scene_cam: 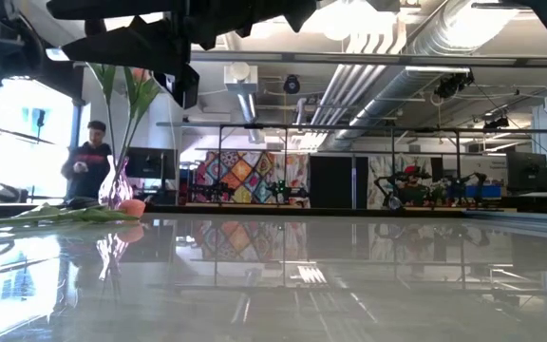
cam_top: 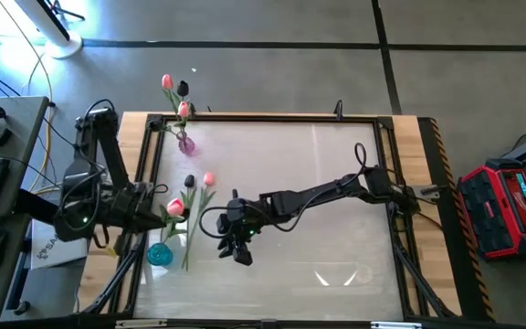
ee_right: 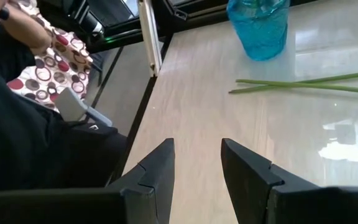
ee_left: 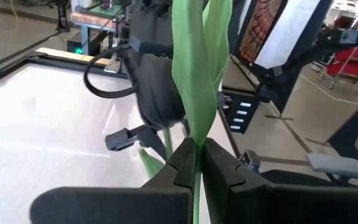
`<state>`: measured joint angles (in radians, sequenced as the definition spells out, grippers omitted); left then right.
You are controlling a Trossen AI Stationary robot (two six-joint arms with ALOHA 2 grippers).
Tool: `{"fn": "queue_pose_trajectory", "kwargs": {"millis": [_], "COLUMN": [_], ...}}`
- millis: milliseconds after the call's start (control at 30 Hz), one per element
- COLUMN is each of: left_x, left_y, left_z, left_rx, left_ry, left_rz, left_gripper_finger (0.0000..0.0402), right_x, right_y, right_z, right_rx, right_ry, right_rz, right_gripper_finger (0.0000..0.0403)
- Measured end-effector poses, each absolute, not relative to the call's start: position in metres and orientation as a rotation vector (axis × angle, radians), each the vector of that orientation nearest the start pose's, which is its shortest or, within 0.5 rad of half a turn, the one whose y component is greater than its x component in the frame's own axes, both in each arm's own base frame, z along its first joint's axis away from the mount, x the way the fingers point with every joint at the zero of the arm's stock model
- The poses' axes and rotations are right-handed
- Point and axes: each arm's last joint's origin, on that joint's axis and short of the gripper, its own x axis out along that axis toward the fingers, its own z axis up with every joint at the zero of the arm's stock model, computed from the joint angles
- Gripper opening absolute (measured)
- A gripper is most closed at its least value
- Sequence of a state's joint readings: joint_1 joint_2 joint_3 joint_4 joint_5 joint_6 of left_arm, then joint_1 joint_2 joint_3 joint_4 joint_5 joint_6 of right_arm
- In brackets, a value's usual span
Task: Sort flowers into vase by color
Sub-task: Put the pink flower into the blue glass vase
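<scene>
**Left arm holds a pink tulip by the blue vase**

From where I stand, the left gripper (cam_top: 160, 208) sits at the table's left edge with its two dark fingers (ee_left: 182, 165) pressed together on the thin green stem of a pink-headed artificial tulip (cam_top: 175, 207). In the left wrist view the stem and broad green leaves (ee_left: 194, 68) rise straight up from between the closed fingers. Just below that flower head in the overhead view stands a small translucent blue glass vase (cam_top: 160, 254), close to the table's left rim; I cannot tell whether the stem reaches into it.

The right gripper (cam_top: 236, 249) hangs over the glossy white tabletop (cam_top: 345, 217), a little to the right of the blue vase. Its fingers (ee_right: 157, 174) stand partly apart with only bare table showing between them. Past them, two long green stems (ee_right: 303, 84) lie flat on the table beside the blue vase.

Between the two grippers, a pink tulip (cam_top: 208, 180) and a dark, nearly black tulip (cam_top: 189, 182) lie on the table, stems running towards the near edge.

At the far left corner a small clear purple-tinted vase (cam_top: 186, 143) holds two pink tulips (cam_top: 167, 82) and one dark tulip (cam_top: 183, 89). In the low view a person (scene_cam: 87, 161) stands in the room behind that vase.
</scene>
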<state>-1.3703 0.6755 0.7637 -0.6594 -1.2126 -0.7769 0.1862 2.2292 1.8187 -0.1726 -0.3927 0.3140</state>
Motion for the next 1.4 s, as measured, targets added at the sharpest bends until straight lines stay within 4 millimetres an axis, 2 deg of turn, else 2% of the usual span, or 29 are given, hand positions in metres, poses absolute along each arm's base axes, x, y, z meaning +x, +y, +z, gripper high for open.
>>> {"fn": "queue_pose_trajectory", "kwargs": {"millis": [300,967,1167,1400], "left_x": [0.041,0.040,0.040,0.040], "left_y": [-0.118,-0.141,-0.144,-0.149], "left_z": [0.298,0.284,0.281,0.276], "left_rx": [-0.204,-0.087,-0.064,-0.013], "left_ry": [0.220,0.258,0.304,0.317], "left_rz": [-0.107,-0.129,-0.166,-0.164], "left_gripper_finger": [0.0001,0.0001,0.0005,0.0046], "right_x": [0.497,0.499,0.498,0.492], "right_y": [0.107,0.107,0.120,0.144], "right_z": [0.217,0.218,0.220,0.220], "right_rx": [0.358,0.411,0.363,0.284], "right_ry": [0.677,0.672,0.623,0.591], "right_rz": [0.468,0.406,0.346,0.226], "right_gripper_finger": [0.0121,0.0121,0.0121,0.0121]}}
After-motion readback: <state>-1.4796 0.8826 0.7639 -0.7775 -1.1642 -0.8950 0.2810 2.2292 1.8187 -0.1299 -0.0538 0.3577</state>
